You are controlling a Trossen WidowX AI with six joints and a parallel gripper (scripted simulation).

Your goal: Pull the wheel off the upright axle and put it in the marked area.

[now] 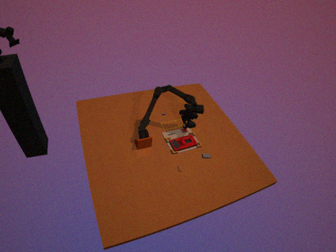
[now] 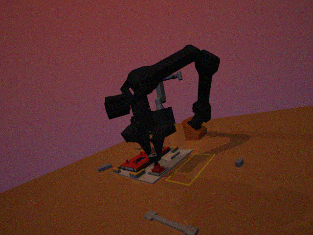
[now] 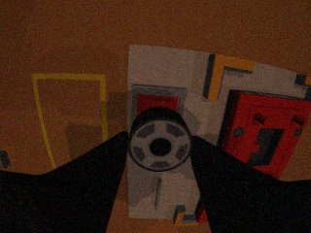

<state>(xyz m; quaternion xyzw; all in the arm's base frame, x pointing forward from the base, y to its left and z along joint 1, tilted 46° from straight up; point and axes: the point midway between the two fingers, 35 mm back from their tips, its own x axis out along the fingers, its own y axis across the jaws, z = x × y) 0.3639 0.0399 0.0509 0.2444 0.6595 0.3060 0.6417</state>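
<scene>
the gripper [image 3: 159, 155] is clamped hard on the wheel [image 3: 159, 147], a dark finger pressing in on each side of the rim, and in the wrist view the wheel's grey spoked face with its dark hub looks straight back at us. it hangs above the pale board [image 3: 152, 72], over the small red mount [image 3: 157, 103] sitting in a grey recess. in the exterior view the wheel [image 2: 152, 156] sits at the fingertips a little above that red mount [image 2: 158, 168], with a gap between the two. whether the thin axle still reaches into the hub, too dark and small to tell. the yellow-outlined marked area [image 2: 190, 169] lies just beside the board, on the side by the small red mount, and nothing stands inside the outline apart from a shadow. to the other side of the wheel, the red car body [image 2: 135, 161] rests on the board. loose grey parts are scattered on the orange table [image 2: 252, 202]: a long bar [image 2: 171, 223] in the foreground, a small block [image 2: 238, 162] beyond the outline, another bar [image 2: 104, 167] just off the board's far end. the arm arches high over the board, wrist pointing straight down
</scene>
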